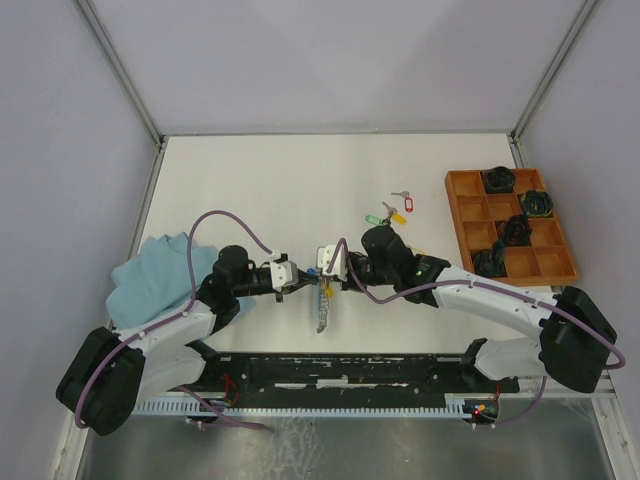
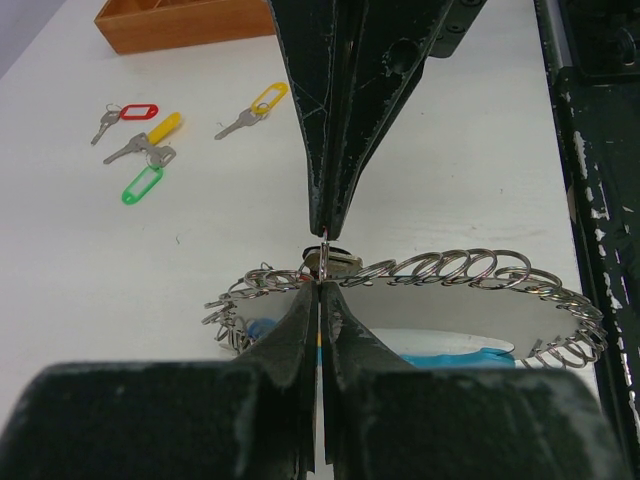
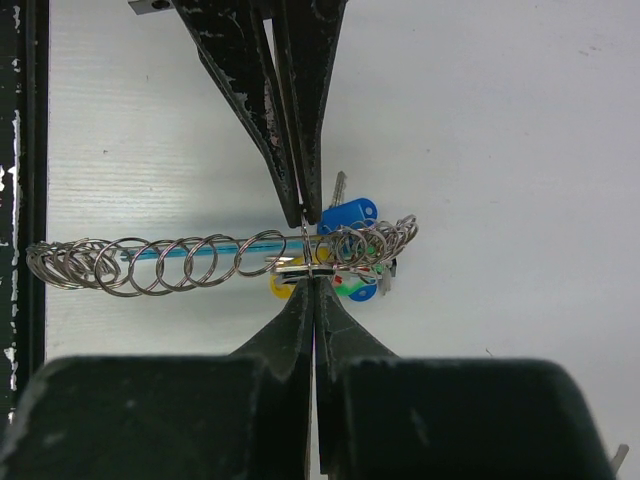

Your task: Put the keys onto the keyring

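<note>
Keyring (image 3: 150, 265): 12 o'clock stretch hidden behind the fingers (image 3: 285, 345); tagged keys (image 3: 350, 213) bunched there, number untellable. Wooden tray (image 2: 170, 25): cut by the 12 o'clock edge. Blue cloth (image 1: 150, 275): 9 o'clock of desk (image 1: 260, 180), partly under left arm (image 1: 170, 330).

keys (image 2: 145, 150): red, yellow, green tags; keyring (image 2: 450, 268) silver w/ blue sleeve; tray (image 1: 451, 205) orange-brown

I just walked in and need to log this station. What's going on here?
Two robot arms are working at putting keys onto a keyring. The left gripper and right gripper meet mid-table, both with jaws shut on the keyring. Some tagged keys already hang on it. Several loose keys lie farther back on the table, not yet picked up.
</note>
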Robot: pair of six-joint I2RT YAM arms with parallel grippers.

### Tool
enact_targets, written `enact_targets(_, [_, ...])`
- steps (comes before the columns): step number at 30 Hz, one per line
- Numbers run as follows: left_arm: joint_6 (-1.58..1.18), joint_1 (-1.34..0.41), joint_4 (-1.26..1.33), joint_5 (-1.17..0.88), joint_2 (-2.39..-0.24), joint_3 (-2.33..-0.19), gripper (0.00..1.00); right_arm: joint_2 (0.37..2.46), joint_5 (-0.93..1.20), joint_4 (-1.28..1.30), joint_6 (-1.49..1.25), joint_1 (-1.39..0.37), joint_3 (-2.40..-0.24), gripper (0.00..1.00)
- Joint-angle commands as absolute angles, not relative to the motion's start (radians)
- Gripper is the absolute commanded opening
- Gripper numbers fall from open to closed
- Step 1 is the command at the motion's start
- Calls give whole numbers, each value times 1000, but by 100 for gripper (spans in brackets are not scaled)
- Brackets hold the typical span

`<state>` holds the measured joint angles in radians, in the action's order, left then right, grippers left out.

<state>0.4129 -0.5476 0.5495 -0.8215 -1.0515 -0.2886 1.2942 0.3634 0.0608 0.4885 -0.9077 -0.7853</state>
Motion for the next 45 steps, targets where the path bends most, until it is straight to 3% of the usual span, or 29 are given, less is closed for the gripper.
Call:
enact_targets(1, [416, -553, 581, -847, -1037, -319, 3, 1281, 391, 24, 464, -905, -845, 0])
enact_targets(36, [414, -554, 522, -841, -1049, -353, 3, 1310, 366, 103, 517, -945, -918, 1])
enact_targets(45, [311, -554, 617, -757, -1035, -327, 3, 1284, 312, 112, 597, -954, -870, 1])
